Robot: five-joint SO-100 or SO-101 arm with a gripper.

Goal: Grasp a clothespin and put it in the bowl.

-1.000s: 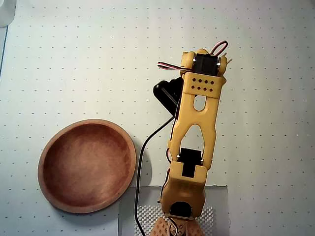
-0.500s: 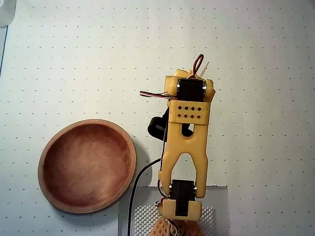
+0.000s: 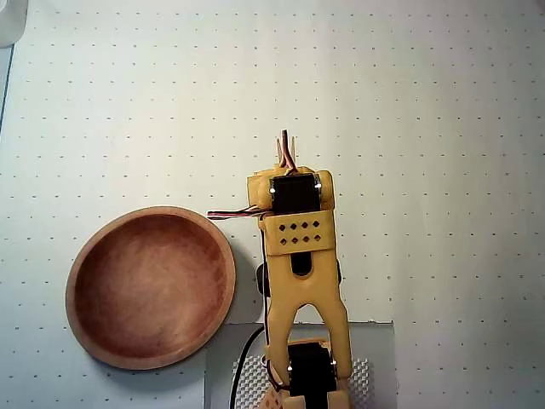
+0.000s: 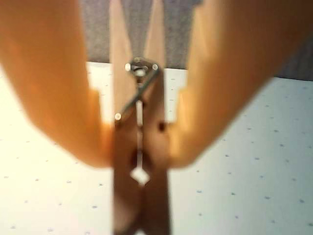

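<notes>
A: Since the table (image 3: pixel 443 102) fills most of the overhead view, start there, then the bowl (image 3: pixel 152 287) at lower left, empty. Where's the arm (image 3: pixel 298 281)?

B: Just right of the bowl, near it but apart. So the drop target lies to the left of the arm in that view.

A: Clothespin?

B: Clothespin (image 4: pixel 139 147) is pinched in the gripper (image 4: pixel 139 159), both fingers (image 4: pixel 63 98) pressed on its sides, long axis running between them, spring coil visible, tail end cut off at the bottom edge.

A: Anything hidden?

B: From overhead the arm covers most of the gripper and clothespin, but not the clothespin's tips. Wrist view is blurry; bowl not in it.
</notes>
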